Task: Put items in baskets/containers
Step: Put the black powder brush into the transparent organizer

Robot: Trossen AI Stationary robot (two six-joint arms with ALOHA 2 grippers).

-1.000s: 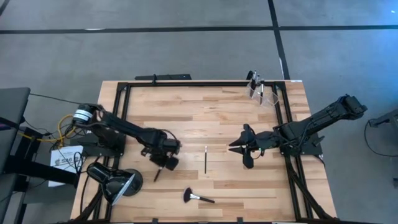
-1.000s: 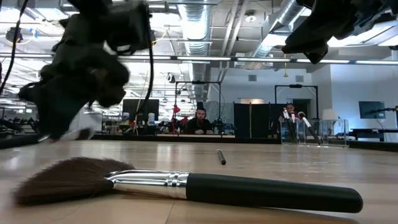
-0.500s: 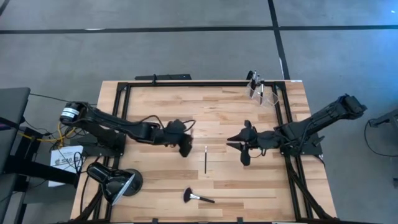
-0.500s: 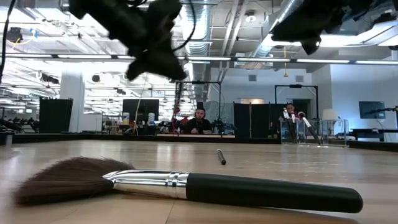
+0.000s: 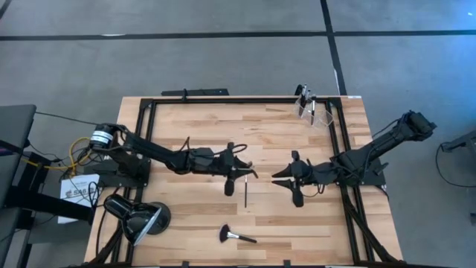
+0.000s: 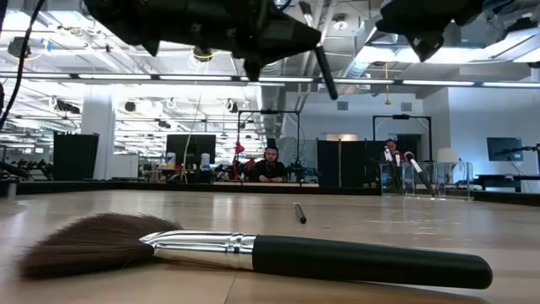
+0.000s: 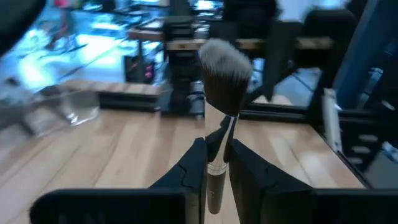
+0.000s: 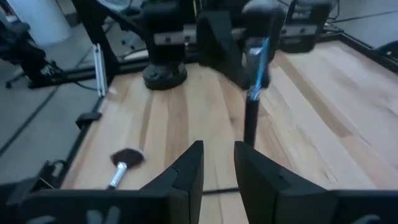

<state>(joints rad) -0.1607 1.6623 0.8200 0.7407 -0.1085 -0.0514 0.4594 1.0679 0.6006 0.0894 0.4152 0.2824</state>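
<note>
Between left end effector [image 7: 216,167] fingers, fluffy-headed brush [image 7: 222,81], hidden overhead

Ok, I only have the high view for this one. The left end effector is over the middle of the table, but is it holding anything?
Observer: Yes. The left wrist view shows the left end effector shut on the handle of a brush with a fluffy, pale-tipped head.
Operator: Is that brush off the table?
Observer: In the low view it hangs well above the table, clear of the thin brush lying there.
Operator: And the right end effector?
Observer: The right wrist view shows the right end effector open, with nothing between its fingers.
</note>
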